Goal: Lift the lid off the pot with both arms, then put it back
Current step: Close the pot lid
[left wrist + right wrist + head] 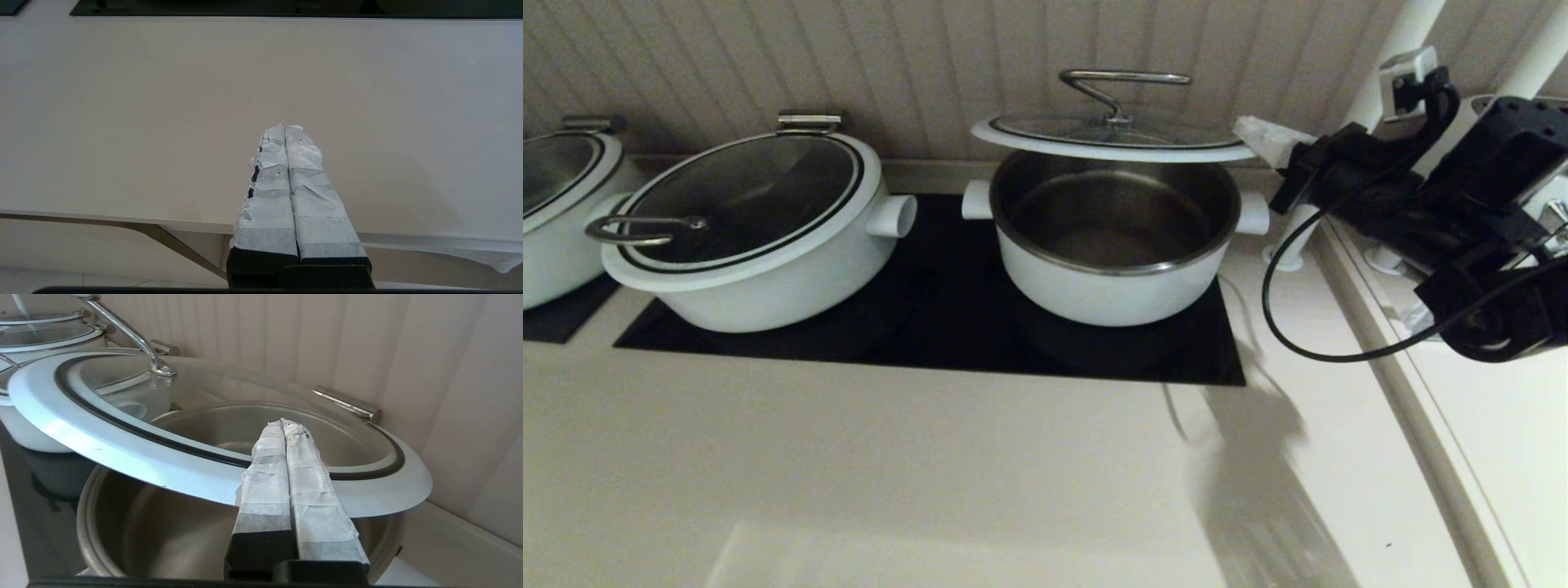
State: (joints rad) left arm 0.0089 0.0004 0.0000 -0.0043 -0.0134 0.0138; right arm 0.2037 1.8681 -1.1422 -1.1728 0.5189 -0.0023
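The taped fingers of the right gripper [284, 424] are nearly closed, their tips over the thin white rim of the lid [122, 453]; whether they touch the rim or the glass cannot be told. In the head view the right gripper [1262, 135] reaches in from the right at the lid's right edge, carried by the right arm [1437, 204], from which a loose black cable [1270, 318] hangs in a loop over the counter. The lid [1112, 135] sits raised and tilted above the pot [1112, 237], front edge higher than the back, its curved steel bar handle [1123, 82] upright at the centre, and a clear gap shows between lid rim and pot rim at the front. The pot stands uncovered on the black cooktop [931, 318], steel inner bowl exposed, a stubby side handle at each flank. To its left on the same cooktop stands a wider white pot [756, 229] with its loop-handled glass lid [743, 196] closed. The left gripper [284, 130] is closed and empty, held above the bare pale counter [122, 114] near its front edge, well apart from the pots.
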